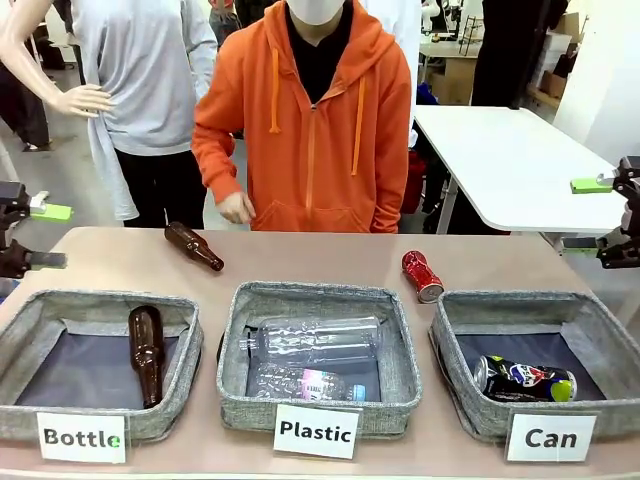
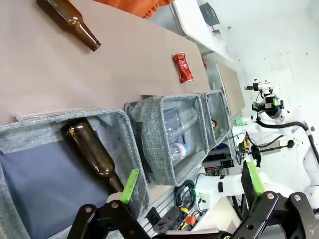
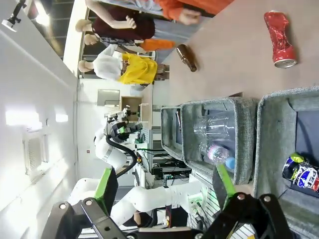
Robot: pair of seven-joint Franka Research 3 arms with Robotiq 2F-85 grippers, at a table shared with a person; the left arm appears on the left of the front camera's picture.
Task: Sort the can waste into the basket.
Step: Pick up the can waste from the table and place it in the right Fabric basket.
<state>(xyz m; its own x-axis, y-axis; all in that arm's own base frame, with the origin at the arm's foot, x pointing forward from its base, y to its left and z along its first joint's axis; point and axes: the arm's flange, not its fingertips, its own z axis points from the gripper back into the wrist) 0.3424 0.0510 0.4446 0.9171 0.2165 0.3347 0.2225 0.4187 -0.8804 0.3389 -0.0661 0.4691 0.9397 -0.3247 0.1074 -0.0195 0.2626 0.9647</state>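
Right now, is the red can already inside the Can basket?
No, the red can lies on the table just behind the Can basket, which holds the blue can.

Your front view looks across the table (image 1: pixel 320 262) from the robot's side, facing the person (image 1: pixel 310 130) at top centre, with the Bottle bin (image 1: pixel 100 298), Plastic bin (image 1: pixel 310 290) and Can bin (image 1: pixel 520 297) close along the lower frame. Your left wrist view is rolled sideways, close over the Bottle bin at lower left. Your right wrist view, also rolled, sits close to the Can bin at lower right. All three views share the red can (image 1: pixel 422 276) and the Plastic bin.
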